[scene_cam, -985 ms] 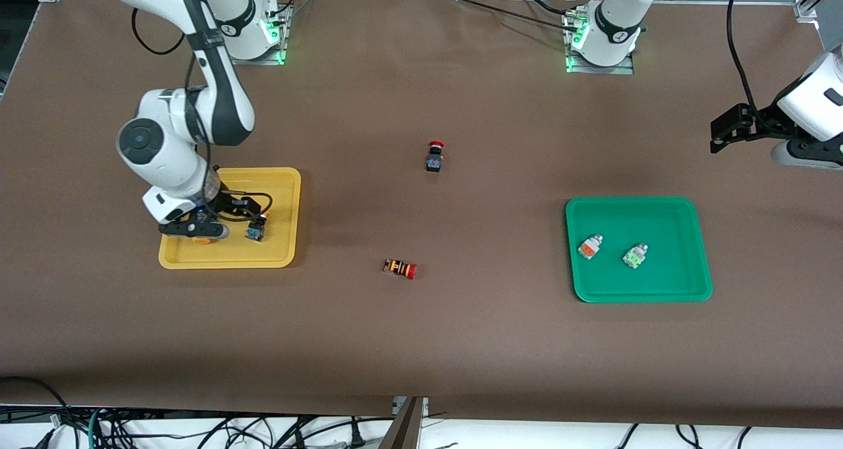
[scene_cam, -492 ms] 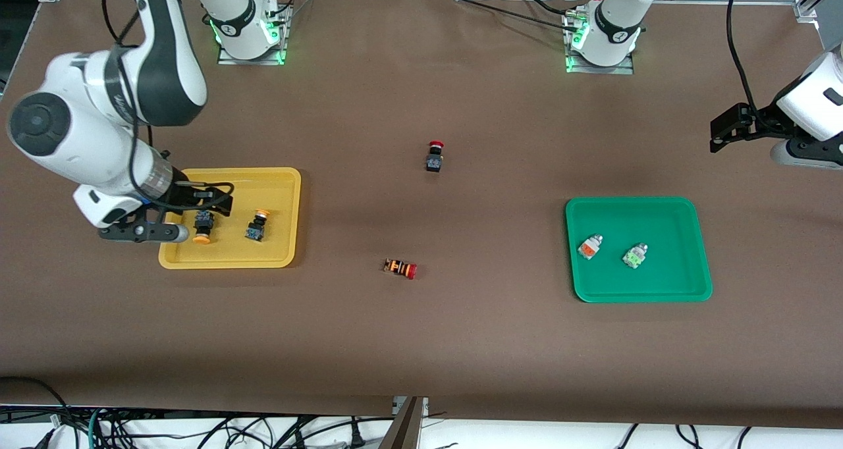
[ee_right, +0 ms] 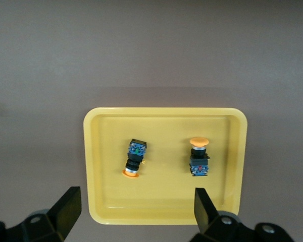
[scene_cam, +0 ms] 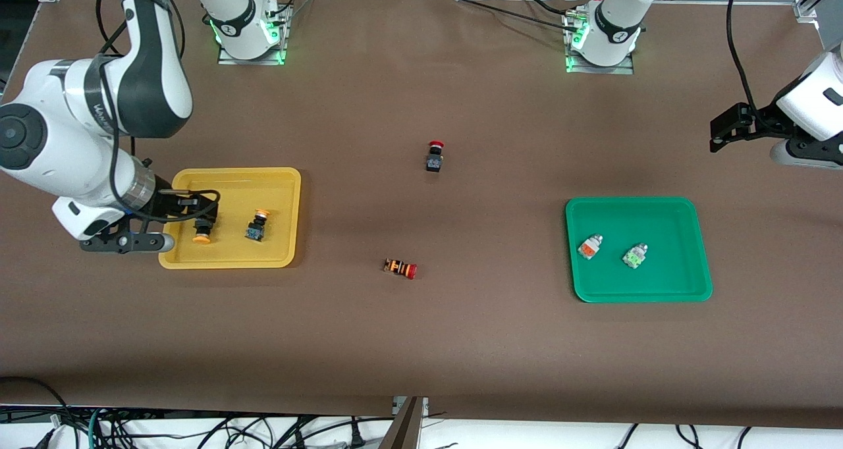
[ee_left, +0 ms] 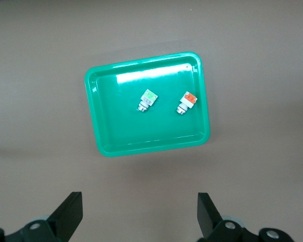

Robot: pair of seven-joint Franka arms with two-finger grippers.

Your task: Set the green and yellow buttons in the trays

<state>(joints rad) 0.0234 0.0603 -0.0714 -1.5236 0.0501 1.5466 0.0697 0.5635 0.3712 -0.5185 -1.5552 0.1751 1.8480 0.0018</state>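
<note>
Front view: the brown table [scene_cam: 421,343] carries two trays, the yellow tray [scene_cam: 282,184] toward the right arm's end and the green tray [scene_cam: 665,215] toward the left arm's end, well apart. The right gripper [scene_cam: 191,220] hangs over the yellow tray's outer edge, with its arm's white wrist outside the tray; in the right wrist view its fingers [ee_right: 65,209] stand wide apart and hold nothing. Both yellow-capped buttons lie loose in the yellow tray, clear of those fingers: one yellow-capped button [scene_cam: 201,231] just beside the gripper, the other yellow-capped button [scene_cam: 257,224] near it, toward the table's middle (neither is touched).

The left gripper [scene_cam: 724,130] waits over the table's edge at the left arm's end, away from the green tray; the left wrist view shows its fingers [ee_left: 70,214] spread apart and empty. In the green tray lie the orange-faced white button [scene_cam: 590,247] and the green-faced white button [scene_cam: 635,256], side by side but apart.

Between the trays, on bare table, sit a black switch with a red cap [scene_cam: 434,157], farther from the front camera, and an orange-striped switch with a red cap [scene_cam: 400,267] lying on its side, nearer to it.
</note>
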